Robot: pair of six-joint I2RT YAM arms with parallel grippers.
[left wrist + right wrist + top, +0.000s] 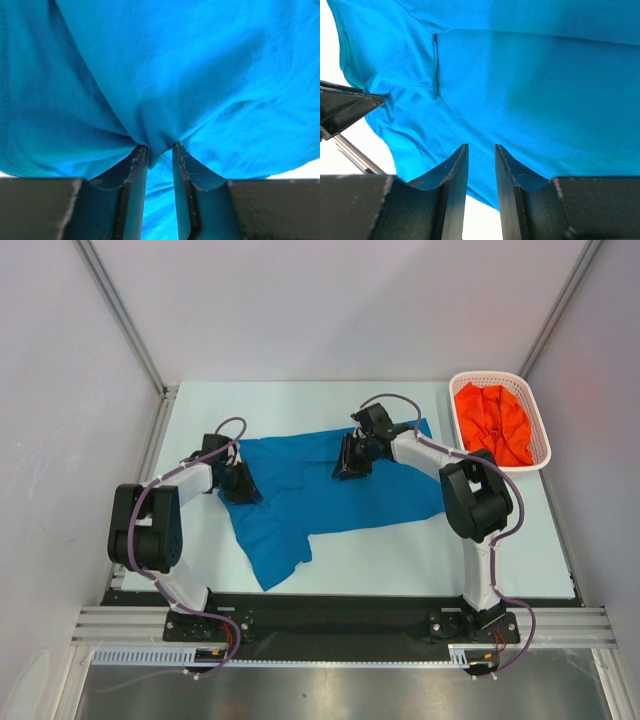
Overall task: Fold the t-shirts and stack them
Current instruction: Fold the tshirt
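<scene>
The blue t-shirt (310, 490) lies spread mid-table, and the left gripper (159, 147) is part open around a bunched fold near its left edge. The right gripper (481, 147) is above the middle of the shirt, jaws narrow; whether it grips I cannot tell. The orange-red t-shirt (495, 425) sits crumpled in the white basket (541, 430).

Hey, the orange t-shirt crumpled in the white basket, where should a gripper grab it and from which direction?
Pinch a raised fold near the middle of the orange t-shirt, coming straight down from above. It lies bunched inside the basket, whose walls would likely block a sideways approach.
</scene>
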